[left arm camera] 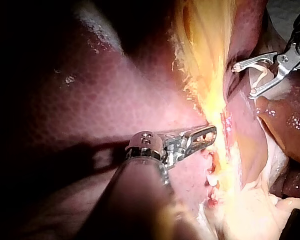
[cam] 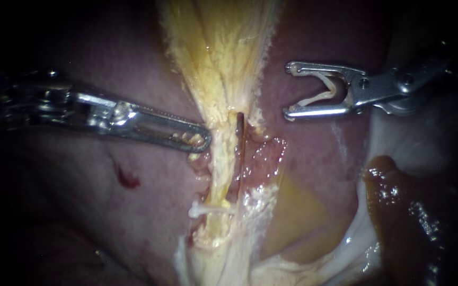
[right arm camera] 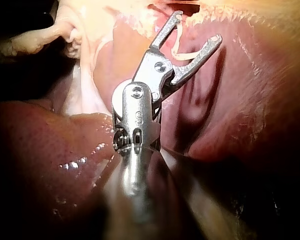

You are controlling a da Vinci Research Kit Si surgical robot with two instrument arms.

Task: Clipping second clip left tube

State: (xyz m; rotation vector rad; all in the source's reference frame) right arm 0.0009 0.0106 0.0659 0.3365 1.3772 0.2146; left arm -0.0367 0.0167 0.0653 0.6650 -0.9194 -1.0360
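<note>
1. The left instrument reaches in over the pink liver and ends at the left edge of the yellow tissue band that runs down the middle of the field.
2. Its pincer is pressed together on that edge. Flecks of yellow tissue show in the window of the upper jaw, and the left wrist view shows tissue caught between the two jaws.
3. Below the pincer the band narrows to the left tube, a pale yellow strand. Just beside it on its right runs a thin dark tube.
4. A small white clip on the tube lies crosswise over the left tube's lower stretch, well below the left pincer.
5. The right instrument hangs over the liver to the right of both tubes, apart from them and touching no tissue that I can see.
6. Its pincer stands spread wide with a loaded clip seated in it. The clip is white and open, with one leg lying against each jaw. The right wrist view shows the same open V with the clip curving inside it.
7. A small red blood spot marks the liver under the left shaft.
8. A glossy brown lobe lies at the lower right, clear of both instruments.
</note>
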